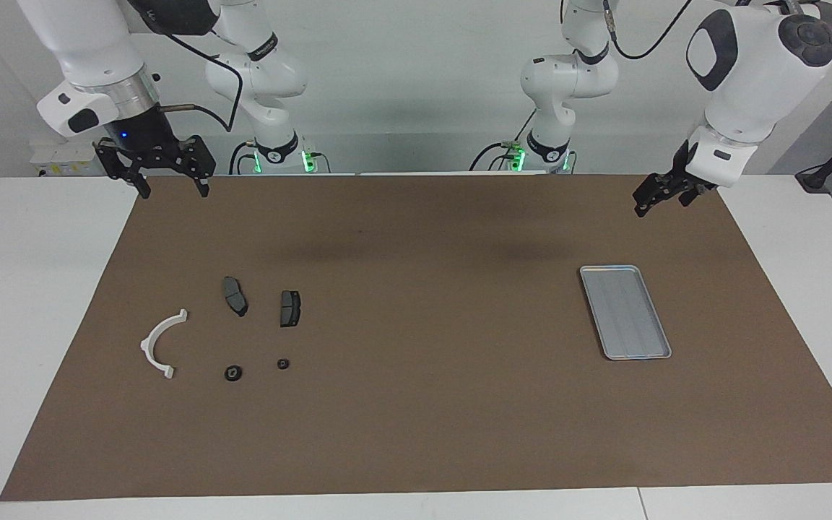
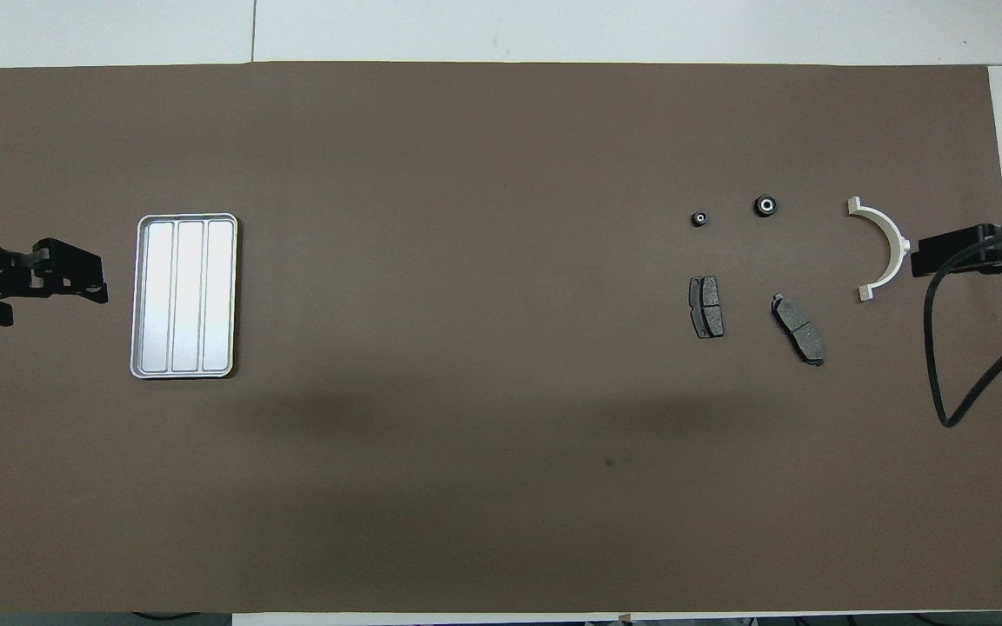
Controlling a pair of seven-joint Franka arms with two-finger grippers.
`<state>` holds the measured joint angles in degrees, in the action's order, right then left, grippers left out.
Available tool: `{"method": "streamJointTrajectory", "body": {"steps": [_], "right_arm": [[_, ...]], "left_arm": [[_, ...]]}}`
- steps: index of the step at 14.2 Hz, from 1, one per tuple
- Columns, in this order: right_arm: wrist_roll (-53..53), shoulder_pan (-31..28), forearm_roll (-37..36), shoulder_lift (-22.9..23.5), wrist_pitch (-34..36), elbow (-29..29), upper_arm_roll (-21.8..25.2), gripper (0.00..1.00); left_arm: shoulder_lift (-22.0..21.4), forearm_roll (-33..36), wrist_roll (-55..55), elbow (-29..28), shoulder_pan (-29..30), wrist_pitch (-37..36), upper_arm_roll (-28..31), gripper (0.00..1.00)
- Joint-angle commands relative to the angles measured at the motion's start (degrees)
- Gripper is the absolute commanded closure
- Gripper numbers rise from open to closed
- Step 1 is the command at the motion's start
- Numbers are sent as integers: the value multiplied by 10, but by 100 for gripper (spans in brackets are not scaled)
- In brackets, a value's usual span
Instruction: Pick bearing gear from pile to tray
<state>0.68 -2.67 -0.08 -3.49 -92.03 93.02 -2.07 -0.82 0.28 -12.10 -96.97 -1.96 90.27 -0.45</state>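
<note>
The pile lies on the brown mat toward the right arm's end. It holds a white curved bracket (image 1: pixel 159 343) (image 2: pixel 884 248), two dark grey brake pads (image 1: pixel 235 295) (image 1: pixel 289 308), and two small black round parts. The bigger round one (image 1: pixel 233 373) (image 2: pixel 765 205) and the smaller one (image 1: pixel 283 363) (image 2: pixel 700 218) look like bearing gears. The silver tray (image 1: pixel 625 312) (image 2: pixel 183 296) lies bare toward the left arm's end. My right gripper (image 1: pixel 175 192) (image 2: pixel 917 257) hangs open, high over the mat's edge at its own end. My left gripper (image 1: pixel 641 209) (image 2: pixel 101 283) waits open in the air beside the tray, holding nothing.
The brown mat (image 1: pixel 423 404) covers most of the white table (image 1: pixel 33 303). A black cable (image 2: pixel 936 365) loops down from the right arm over the mat's end. Only the pile and the tray lie on the mat.
</note>
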Motion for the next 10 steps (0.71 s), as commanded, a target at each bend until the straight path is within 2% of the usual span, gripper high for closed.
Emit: {"method": "streamJointTrajectory", "body": {"steps": [1, 10], "right_arm": [[18, -10, 12, -15, 7, 8, -2, 0], [12, -3, 12, -16, 1, 8, -4, 0]], "left_arm": [[-16, -5, 4, -16, 2, 8, -2, 0], [-16, -5, 4, -16, 2, 8, -2, 0]]}}
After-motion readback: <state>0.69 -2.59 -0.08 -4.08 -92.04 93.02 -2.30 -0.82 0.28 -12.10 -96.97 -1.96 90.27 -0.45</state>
